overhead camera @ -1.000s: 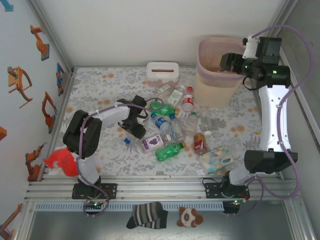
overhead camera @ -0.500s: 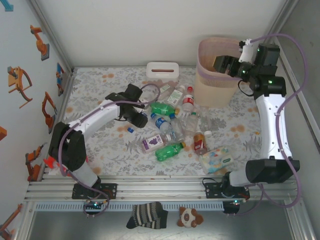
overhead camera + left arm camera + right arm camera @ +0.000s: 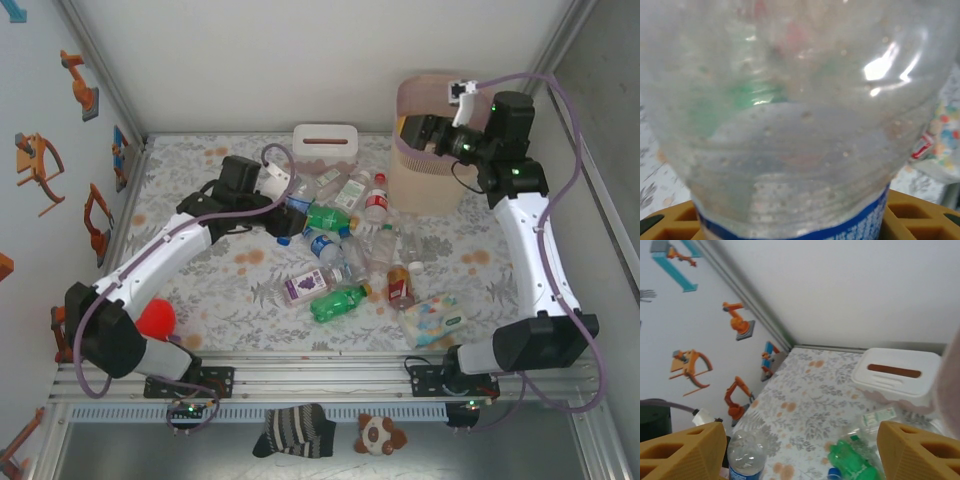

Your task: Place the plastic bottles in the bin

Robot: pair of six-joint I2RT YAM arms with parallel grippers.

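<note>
Well, the left gripper [image 3: 283, 190] looks clamped on 1 clear bottle [image 3: 800, 125] with a blue label band, though up close the bottle hides most of its yellow fingers [image 3: 920, 215], so I can't swear to the grip. That bottle is at the far-left edge of the heap, near the white tissue box [image 3: 326, 140]. The other plastic bottles [image 3: 345, 250] lie jumbled on the floral table [image 3: 200, 230]: 2 green, 1 purple-labelled, 1 brown with a red label, several clear. The right gripper [image 3: 800, 452] hangs over the pink bin [image 3: 432, 185], jaws spread wide, holding nothing.
</note>
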